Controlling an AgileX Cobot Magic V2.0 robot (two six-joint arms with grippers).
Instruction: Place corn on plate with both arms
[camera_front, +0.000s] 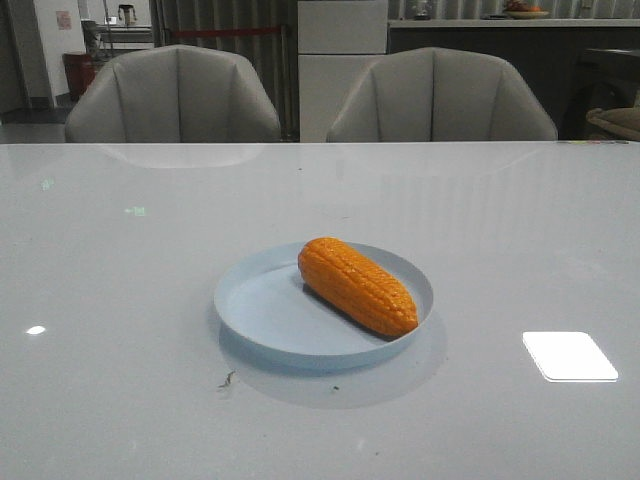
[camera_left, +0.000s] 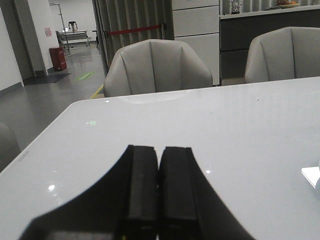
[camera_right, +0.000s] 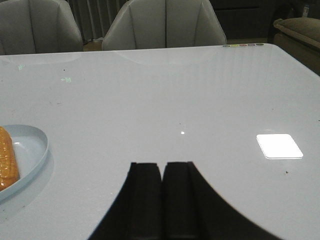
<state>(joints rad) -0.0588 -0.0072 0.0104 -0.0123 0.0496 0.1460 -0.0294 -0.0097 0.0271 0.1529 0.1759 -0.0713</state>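
The orange-yellow corn (camera_front: 357, 285) lies on the pale blue plate (camera_front: 260, 310) in the middle of the table, slanting from the plate's far middle to its near right rim. In the right wrist view the plate's rim (camera_right: 40, 150) and one end of the corn (camera_right: 7, 160) show at the side. My left gripper (camera_left: 159, 150) is shut and empty, over bare table. My right gripper (camera_right: 162, 165) is shut and empty, to the right of the plate and apart from it. Neither gripper shows in the front view.
The glossy white table (camera_front: 120, 250) runs wide around the plate. Two grey chairs (camera_front: 172, 95) (camera_front: 440, 98) stand at its far edge. A bright light reflection (camera_front: 569, 356) lies on the table near right. A small dark speck (camera_front: 227, 379) lies near the plate's front.
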